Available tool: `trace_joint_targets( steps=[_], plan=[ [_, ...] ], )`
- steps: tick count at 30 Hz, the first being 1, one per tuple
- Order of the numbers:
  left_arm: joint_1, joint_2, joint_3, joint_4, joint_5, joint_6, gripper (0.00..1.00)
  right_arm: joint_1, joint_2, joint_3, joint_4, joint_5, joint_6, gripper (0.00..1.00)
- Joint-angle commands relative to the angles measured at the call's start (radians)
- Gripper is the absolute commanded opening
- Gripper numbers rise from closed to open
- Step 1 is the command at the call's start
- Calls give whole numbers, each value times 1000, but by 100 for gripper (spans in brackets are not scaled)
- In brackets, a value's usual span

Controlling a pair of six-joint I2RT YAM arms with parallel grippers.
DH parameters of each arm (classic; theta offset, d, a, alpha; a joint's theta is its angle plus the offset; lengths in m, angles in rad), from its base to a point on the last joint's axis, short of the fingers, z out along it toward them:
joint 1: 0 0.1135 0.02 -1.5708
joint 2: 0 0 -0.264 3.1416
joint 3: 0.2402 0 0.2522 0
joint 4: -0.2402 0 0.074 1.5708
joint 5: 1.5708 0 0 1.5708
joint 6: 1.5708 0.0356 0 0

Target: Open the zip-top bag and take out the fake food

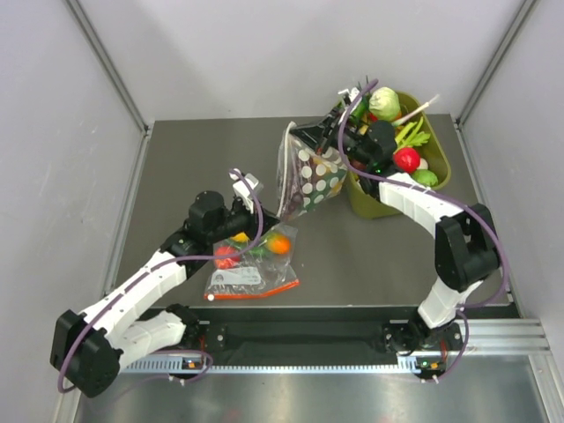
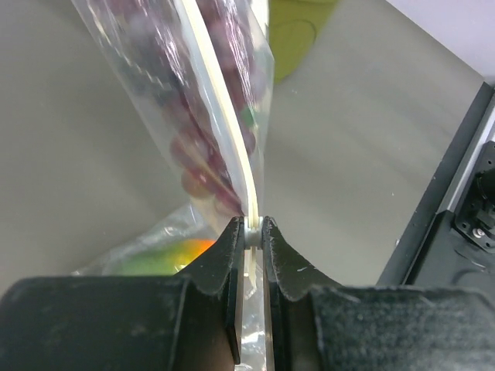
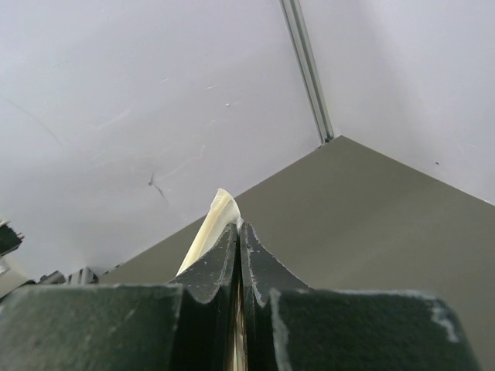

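table | bag: hangs above it between both arms; light, soft, slippery film | best hold: stiffer cream zip strip | left gripper: pinching strip | right gripper: pinching strip's other end | food: reddish lumps inside, unclear

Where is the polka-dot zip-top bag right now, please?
In the top view the zip-top bag hangs between the left hand and right hand, just left of the green bin.
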Motion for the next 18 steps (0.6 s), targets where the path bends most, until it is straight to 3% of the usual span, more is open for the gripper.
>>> trace_joint_targets(
  steps=[1,15,16,18],
  plan=[
    [-10,-37,-43,-56,21,-62,0,-14,19,93,137,67,-2,0],
    [-42,-74,-86,-36,17,-103,0,4,98,55,74,120,-48,0],
    [-44,-74,-86,-36,13,-103,0,4,89,41,73,123,-48,1],
    [-45,-63,-84,15,3,-102,0,7,73,-8,66,126,-51,13]
  ],
)
